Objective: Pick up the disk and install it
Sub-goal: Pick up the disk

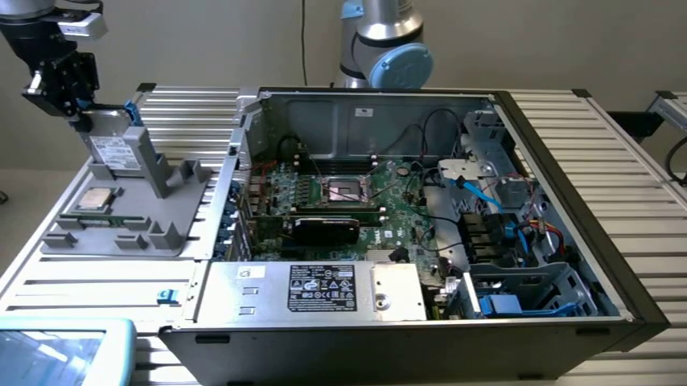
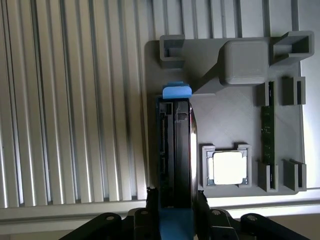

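Note:
The disk (image 1: 112,149) stands upright on edge in the grey holder tray (image 1: 161,211) at the exterior view's left. It is silver-grey with a white label and blue carrier tabs (image 1: 133,108) at its top. My gripper (image 1: 80,119) comes down from above and is shut on the disk's upper end. In the wrist view the disk (image 2: 176,150) shows edge-on with a blue tab (image 2: 176,92) at its far end. My gripper (image 2: 176,201) has one black finger (image 2: 151,199) pressed on each side of the disk.
The holder tray also carries a square silver processor chip (image 2: 229,167) and a green memory stick (image 2: 267,130). An open computer case (image 1: 429,201) lies at the exterior view's right, with a blue-fronted drive (image 1: 500,306) in its bay. Ribbed metal table (image 2: 75,100) all around.

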Robot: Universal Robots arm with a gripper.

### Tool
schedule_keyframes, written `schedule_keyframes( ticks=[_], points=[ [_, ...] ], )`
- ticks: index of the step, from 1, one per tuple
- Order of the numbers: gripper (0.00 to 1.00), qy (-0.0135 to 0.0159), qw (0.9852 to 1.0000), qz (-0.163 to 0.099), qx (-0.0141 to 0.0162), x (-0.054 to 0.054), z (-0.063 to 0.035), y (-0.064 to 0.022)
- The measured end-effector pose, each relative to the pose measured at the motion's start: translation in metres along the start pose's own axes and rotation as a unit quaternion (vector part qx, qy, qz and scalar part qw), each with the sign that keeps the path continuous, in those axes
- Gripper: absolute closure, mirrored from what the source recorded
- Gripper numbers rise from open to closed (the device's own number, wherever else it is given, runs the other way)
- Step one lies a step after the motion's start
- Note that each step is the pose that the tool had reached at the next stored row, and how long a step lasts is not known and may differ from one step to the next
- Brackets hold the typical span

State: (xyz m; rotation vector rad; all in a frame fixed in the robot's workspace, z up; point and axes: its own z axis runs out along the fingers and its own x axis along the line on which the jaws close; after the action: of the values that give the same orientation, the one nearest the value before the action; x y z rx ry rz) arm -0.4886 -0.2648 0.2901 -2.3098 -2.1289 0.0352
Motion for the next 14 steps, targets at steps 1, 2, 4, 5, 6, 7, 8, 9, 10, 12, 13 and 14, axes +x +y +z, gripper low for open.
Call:
schedule_keyframes(
  ticks=[1, 2, 4, 5, 6, 7, 8, 9, 10, 12, 13, 14],
  points=[
    [0.63, -0.0001, 1.0000, 0.000, 0.0000, 0.0000, 0.0000, 0.0000],
    [0.63, -0.0001, 1.0000, 0.000, 0.0000, 0.0000, 0.0000, 0.0000],
    [0.63, -0.0001, 1.0000, 0.000, 0.0000, 0.0000, 0.0000, 0.0000],
    [0.63, -0.0002, 1.0000, 0.000, 0.0000, 0.0000, 0.0000, 0.0000],
    [0.63, -0.0002, 1.0000, 0.000, 0.0000, 0.0000, 0.0000, 0.0000],
    [0.63, -0.0002, 1.0000, 0.000, 0.0000, 0.0000, 0.0000, 0.0000],
    [0.63, -0.0002, 1.0000, 0.000, -0.0002, 0.0000, 0.0000, 0.0001],
    [0.63, -0.0002, 1.0000, 0.000, -0.0002, 0.0000, -0.0003, 0.0001],
    [0.63, -0.0002, 1.0000, 0.000, -0.0001, 0.0000, -0.0009, 0.0001],
    [0.63, -0.0003, 1.0000, 0.000, 0.0000, 0.0000, -0.0022, 0.0002],
    [0.63, -0.0002, 1.0000, 0.000, 0.0000, 0.0000, -0.0030, 0.0003],
    [0.63, -0.0002, 1.0000, 0.000, 0.0000, 0.0000, -0.0039, 0.0003]
  ],
)
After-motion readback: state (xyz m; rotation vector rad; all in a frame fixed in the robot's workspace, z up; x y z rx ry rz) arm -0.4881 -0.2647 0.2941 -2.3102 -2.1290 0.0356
